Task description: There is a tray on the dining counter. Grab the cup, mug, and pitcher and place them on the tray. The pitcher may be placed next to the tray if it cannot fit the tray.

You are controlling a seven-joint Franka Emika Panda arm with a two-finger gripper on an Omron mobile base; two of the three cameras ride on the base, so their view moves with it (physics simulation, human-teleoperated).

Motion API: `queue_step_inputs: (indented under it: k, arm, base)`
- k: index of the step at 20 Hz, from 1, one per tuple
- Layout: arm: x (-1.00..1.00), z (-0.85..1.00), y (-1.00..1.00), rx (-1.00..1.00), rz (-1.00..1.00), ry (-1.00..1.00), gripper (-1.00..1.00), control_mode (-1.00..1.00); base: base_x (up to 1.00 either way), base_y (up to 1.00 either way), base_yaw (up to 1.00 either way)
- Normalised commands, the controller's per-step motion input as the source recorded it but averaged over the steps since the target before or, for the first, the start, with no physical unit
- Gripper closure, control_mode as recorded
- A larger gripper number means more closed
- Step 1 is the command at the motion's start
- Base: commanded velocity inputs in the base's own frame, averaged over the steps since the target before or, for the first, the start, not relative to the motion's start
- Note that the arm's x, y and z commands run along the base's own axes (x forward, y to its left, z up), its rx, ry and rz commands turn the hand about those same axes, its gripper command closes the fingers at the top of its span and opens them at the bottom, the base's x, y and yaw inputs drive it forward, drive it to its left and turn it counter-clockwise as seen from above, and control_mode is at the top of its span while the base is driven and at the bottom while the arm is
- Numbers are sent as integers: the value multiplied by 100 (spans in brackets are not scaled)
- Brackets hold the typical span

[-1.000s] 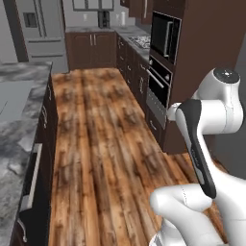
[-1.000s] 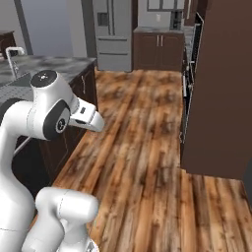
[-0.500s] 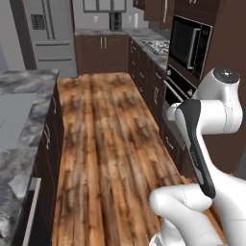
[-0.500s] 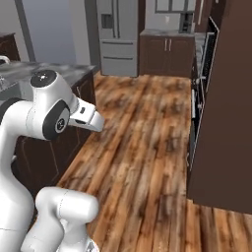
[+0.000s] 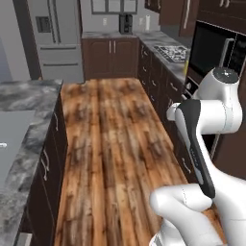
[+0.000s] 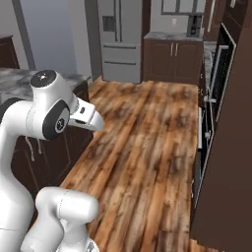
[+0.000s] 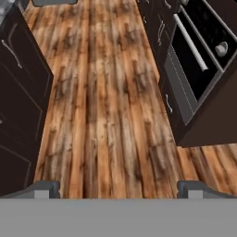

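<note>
The tray, cup, mug and pitcher are out of view. My gripper (image 7: 119, 190) is open, its two dark fingertips (image 7: 46, 189) wide apart with nothing between them, and it looks down at the wooden floor (image 7: 106, 115). The arm is folded up over the base, with its hand (image 6: 87, 117) pointing forward along the aisle. A grey marbled counter (image 5: 29, 98) on dark cabinets runs along the left; I cannot tell whether it is the dining counter.
A dark wall oven (image 5: 218, 48) and dark cabinets (image 7: 185, 92) line the right of the aisle. Further back on that side is a counter with a stove (image 5: 168, 50). A steel fridge (image 5: 53, 38) and dark cabinets (image 6: 172, 61) close the far end. Dark cabinet doors (image 7: 18, 92) stand to the left.
The whole scene has shifted in both base views, so the base has moved: the fridge and the back cabinets show larger and nearer. The arm keeps its pose and the gripper stays open.
</note>
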Motion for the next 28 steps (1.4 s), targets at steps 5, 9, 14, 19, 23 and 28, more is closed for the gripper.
queue_step_inputs:
  k: [5, 9, 14, 19, 23, 28]
  arm:
    - [0, 0, 0, 0, 0, 0, -100, 100]
    - [0, 0, 0, 0, 0, 0, -100, 100]
    - [0, 0, 0, 0, 0, 0, -100, 100]
    - [0, 0, 0, 0, 0, 0, -100, 100]
    - [0, 0, 0, 0, 0, 0, -100, 100]
    - [0, 0, 0, 0, 0, 0, -100, 100]
  base:
    - [100, 4, 4]
    - [100, 10, 0]
    - [100, 0, 0]
    - [100, 0, 0]
    - [100, 5, -1]
    - [100, 17, -8]
